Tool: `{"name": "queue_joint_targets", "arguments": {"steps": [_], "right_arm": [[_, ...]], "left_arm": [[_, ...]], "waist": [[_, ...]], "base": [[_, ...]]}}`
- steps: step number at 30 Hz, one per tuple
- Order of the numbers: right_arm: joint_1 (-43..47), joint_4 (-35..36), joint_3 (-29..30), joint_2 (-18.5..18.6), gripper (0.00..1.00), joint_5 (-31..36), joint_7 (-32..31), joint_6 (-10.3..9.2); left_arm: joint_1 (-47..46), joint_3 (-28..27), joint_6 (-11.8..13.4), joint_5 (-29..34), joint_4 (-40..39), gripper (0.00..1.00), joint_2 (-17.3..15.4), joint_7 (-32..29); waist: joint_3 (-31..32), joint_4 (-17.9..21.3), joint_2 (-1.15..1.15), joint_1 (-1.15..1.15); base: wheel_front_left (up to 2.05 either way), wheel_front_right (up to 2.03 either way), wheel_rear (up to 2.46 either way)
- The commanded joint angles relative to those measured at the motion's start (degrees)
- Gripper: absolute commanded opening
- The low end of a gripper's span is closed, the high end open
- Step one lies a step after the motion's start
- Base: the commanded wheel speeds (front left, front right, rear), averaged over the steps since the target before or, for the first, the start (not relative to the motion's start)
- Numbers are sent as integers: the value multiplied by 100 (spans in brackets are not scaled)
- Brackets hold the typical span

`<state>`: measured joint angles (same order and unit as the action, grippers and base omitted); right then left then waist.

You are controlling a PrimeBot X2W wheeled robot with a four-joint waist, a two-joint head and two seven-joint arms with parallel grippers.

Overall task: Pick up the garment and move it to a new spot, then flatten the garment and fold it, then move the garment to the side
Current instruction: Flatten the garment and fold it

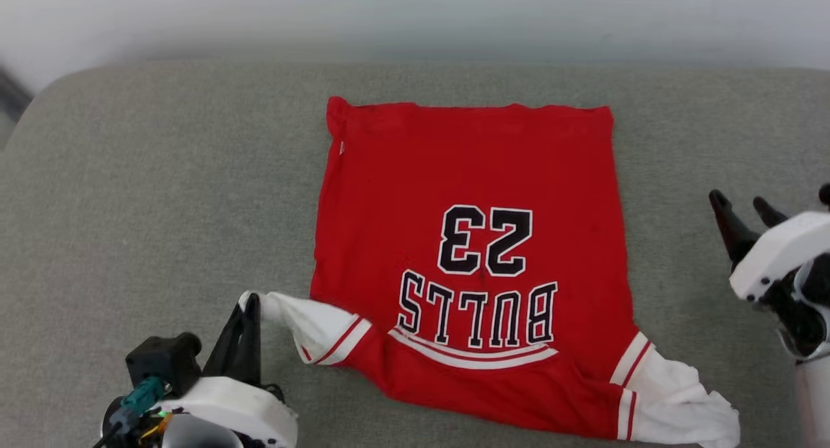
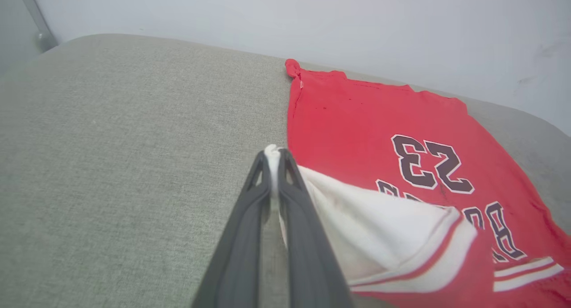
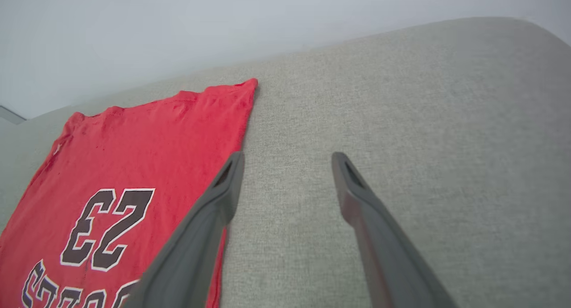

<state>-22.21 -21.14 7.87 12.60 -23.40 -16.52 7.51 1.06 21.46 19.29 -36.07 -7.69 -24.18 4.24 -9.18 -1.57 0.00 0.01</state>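
The garment [image 1: 467, 195] lies flat on the cushion [image 1: 162, 176], its white sleeve tip pinched by the raised left gripper [image 2: 273, 156]. The right gripper [image 3: 287, 160] hovers with fingers spread beside its right edge.

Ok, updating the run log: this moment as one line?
left pincer: shut on white sleeve of bright red soft fabric garment | right pincer: open, clear of garment | surface: grey cushion

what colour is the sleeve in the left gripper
White; the sleeve shows best in left wrist view.
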Motion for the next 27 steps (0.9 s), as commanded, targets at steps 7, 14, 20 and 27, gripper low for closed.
{"name": "queue_joint_targets", "arguments": {"steps": [7, 14, 20, 27], "right_arm": [[-1851, -1481, -43, 390, 100, -77, -1215, -3], [-3210, -2325, 221, 619, 100, 98, -2152, -4], [-3854, -2738, 308, 732, 100, 482, -2367, -4], [-3848, -3319, 271, 691, 100, 760, -2789, -7]], "left_arm": [[-817, 365, -267, 287, -77, 0, 275, 152], [-1355, 617, -503, 440, -31, 0, 493, 318], [-1634, 770, -647, 521, 36, 0, 606, 395], [-1780, 836, -751, 476, 223, 0, 674, 463]], "waist": [[-983, -852, 0, -1], [-1600, -1304, 0, -1], [-1936, -1520, 0, -1], [-2119, -1593, 0, -1]], "base": [[0, 0, 0], [0, 0, 0], [0, 0, 0], [0, 0, 0]]}}
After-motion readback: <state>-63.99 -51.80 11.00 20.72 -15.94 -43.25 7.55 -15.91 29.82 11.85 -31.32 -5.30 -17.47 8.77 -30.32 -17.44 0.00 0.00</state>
